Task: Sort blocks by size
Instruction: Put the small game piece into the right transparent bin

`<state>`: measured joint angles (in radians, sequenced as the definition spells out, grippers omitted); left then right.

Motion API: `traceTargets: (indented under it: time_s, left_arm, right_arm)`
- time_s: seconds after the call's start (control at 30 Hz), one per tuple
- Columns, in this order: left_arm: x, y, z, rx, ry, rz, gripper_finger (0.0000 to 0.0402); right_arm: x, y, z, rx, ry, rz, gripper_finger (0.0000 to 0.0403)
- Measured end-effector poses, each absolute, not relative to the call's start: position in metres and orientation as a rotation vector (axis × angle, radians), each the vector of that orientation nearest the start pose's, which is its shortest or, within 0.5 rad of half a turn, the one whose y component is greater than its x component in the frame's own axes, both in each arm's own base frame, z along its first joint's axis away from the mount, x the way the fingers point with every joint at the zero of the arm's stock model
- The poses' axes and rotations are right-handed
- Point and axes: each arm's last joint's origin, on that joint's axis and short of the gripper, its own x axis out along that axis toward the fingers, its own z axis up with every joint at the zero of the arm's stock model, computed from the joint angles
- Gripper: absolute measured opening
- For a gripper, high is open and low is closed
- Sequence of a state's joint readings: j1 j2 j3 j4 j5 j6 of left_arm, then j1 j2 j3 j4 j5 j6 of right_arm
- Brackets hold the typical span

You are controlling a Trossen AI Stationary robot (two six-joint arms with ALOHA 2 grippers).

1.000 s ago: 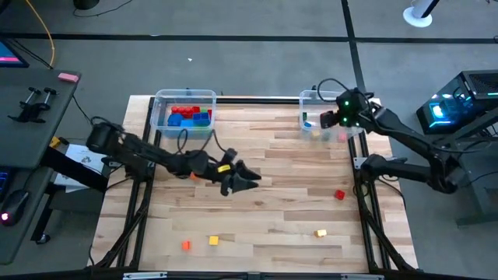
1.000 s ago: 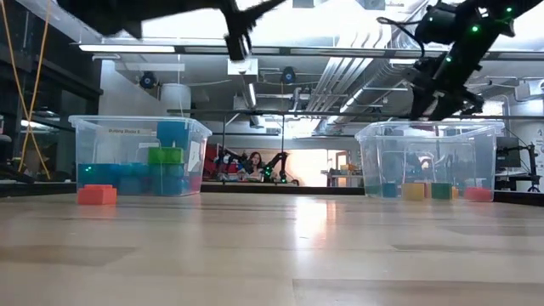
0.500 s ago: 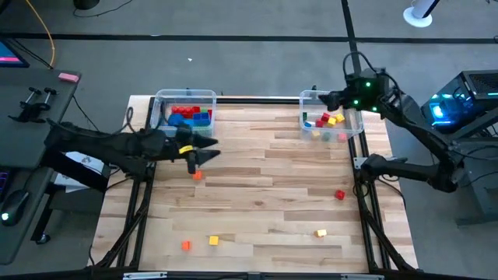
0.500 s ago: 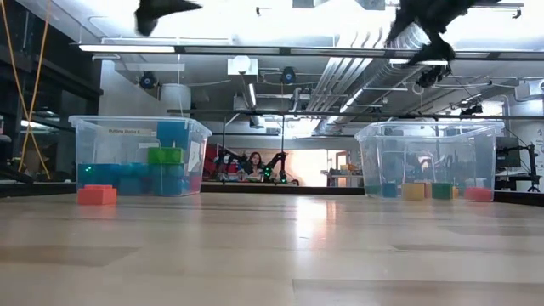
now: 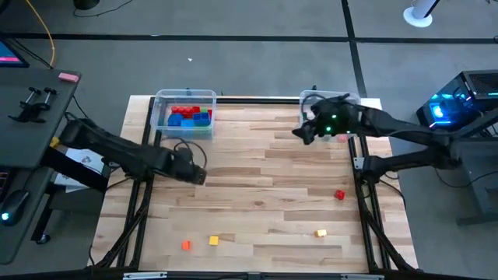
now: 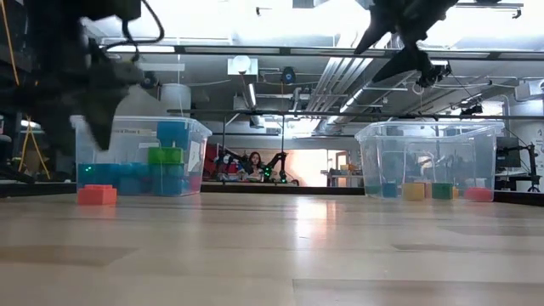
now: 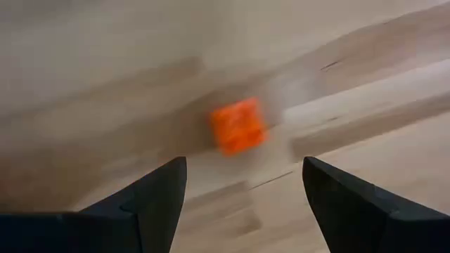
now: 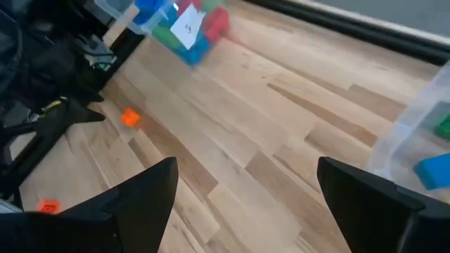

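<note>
A: Left gripper hangs spread-fingered above the small orange plastic cube on the bare wooden table, near the left clear bin.

B: It should straddle the cube squarely before pinching. Right gripper, spread and empty, waits by the right bin.

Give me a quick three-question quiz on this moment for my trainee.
1. True or false: the right gripper is holding a brick.
2. Which colour is the loose block ahead of the left gripper and its open fingers? A red, B orange, C yellow.
3. Which clear bin holds the larger blocks?

Key: 1 false, its fingers are open and empty. 2 B. 3 the left bin.
</note>
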<state>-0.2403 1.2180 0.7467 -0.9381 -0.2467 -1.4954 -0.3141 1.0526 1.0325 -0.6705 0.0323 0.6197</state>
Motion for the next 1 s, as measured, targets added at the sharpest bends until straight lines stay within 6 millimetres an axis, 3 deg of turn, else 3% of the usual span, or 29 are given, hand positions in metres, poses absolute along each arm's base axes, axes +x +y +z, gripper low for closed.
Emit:
traceTargets:
  time_s: [0.23,0.43,0.7,0.8,0.93,1.0]
  left_arm:
    - [0.207,-0.045,0.174,-0.939,0.982,1.073,0.0268]
    - [0.213,-0.041,0.153,-0.931,1.056,1.193,0.0268]
    - [0.222,-0.039,0.135,-0.890,1.102,1.209,0.0262]
    - [0.226,-0.038,0.132,-0.882,1.100,1.168,0.0221]
    - [0.229,-0.035,0.134,-0.882,1.058,1.153,0.0108]
    - [0.234,-0.032,0.136,-0.870,1.014,1.123,0.0096]
  right_arm:
    - [0.216,-0.070,0.317,0.663,0.589,-0.531,0.0336]
    - [0.217,-0.070,0.317,0.660,0.580,-0.526,0.0336]
    - [0.217,-0.070,0.318,0.647,0.584,-0.511,0.0336]
    - [0.215,-0.068,0.321,0.659,0.573,-0.468,0.0336]
    - [0.210,-0.062,0.329,0.690,0.545,-0.389,0.0336]
    - [0.205,-0.057,0.335,0.721,0.508,-0.366,0.0336]
